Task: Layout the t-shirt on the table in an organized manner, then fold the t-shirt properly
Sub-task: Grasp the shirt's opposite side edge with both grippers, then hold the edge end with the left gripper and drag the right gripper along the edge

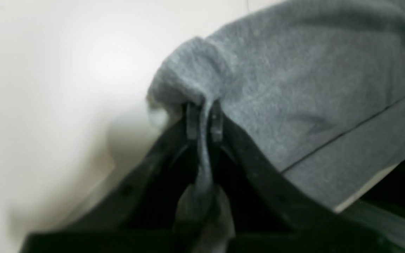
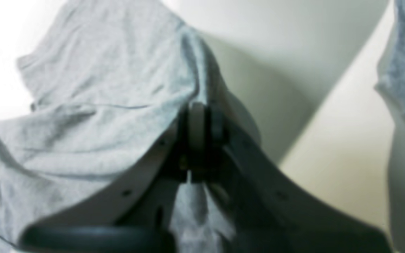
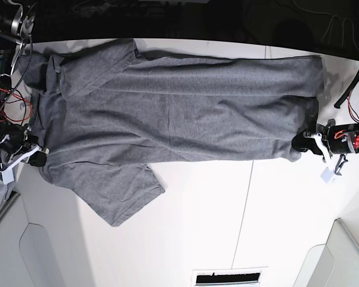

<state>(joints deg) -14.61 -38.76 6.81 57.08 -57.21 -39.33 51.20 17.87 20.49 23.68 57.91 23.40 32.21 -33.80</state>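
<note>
Your desk (image 3: 203, 227) is lying wide, smooth and white under everything, with a thin dark seam running across it. Light grey bins with rounded corners are sitting at two of its corners in the base view, one (image 3: 24, 257) on that view's left and one (image 3: 341, 257) on its right.

The t-shirt (image 3: 179, 113) is stretching across the far part of the desk, a large heather-grey sheet of soft knit. Its body is lying mostly flat with long shallow creases, one short sleeve (image 3: 116, 191) is fanning out toward the bare desk, and the shoulder end is bunching in folds at the base view's left.

Your left gripper (image 1: 202, 117) is working at the hem end, on the base view's right. Its dark fingers (image 1: 192, 121) are pressing together on a pinched ridge of the grey fabric, which is puckering above them and trailing down between them.

Your right gripper (image 2: 202, 119) is working at the shoulder end. Its fingers (image 2: 197, 124) are closing tight on a raised fold of the knit, with cloth draping to one side and hanging below.
</note>
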